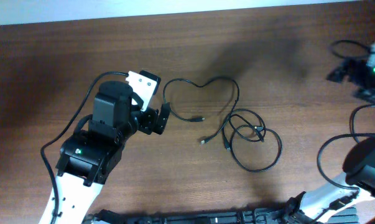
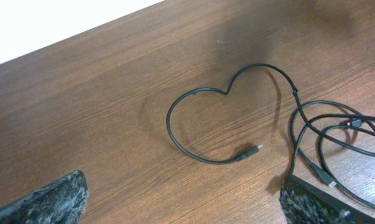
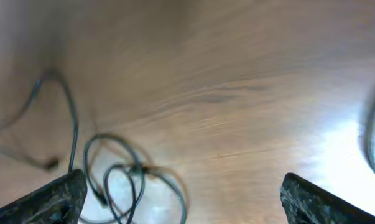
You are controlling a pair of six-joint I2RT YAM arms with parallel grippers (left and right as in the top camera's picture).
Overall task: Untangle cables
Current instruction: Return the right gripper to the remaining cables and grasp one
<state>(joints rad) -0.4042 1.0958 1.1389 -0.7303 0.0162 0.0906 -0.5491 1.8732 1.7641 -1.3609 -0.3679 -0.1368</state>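
The left arm stretches high over the wooden table (image 1: 63, 56), its left gripper (image 1: 163, 120) spread wide and empty, just beside the cables (image 1: 237, 118). The right arm hangs back at the right edge, its right gripper (image 3: 184, 199) spread too. There look to be two thin black cables, looped together mid-table.

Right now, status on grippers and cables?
Left gripper open, empty. Right gripper open, empty. Cables tangled in loose loops on table, untouched. Nothing blocking.
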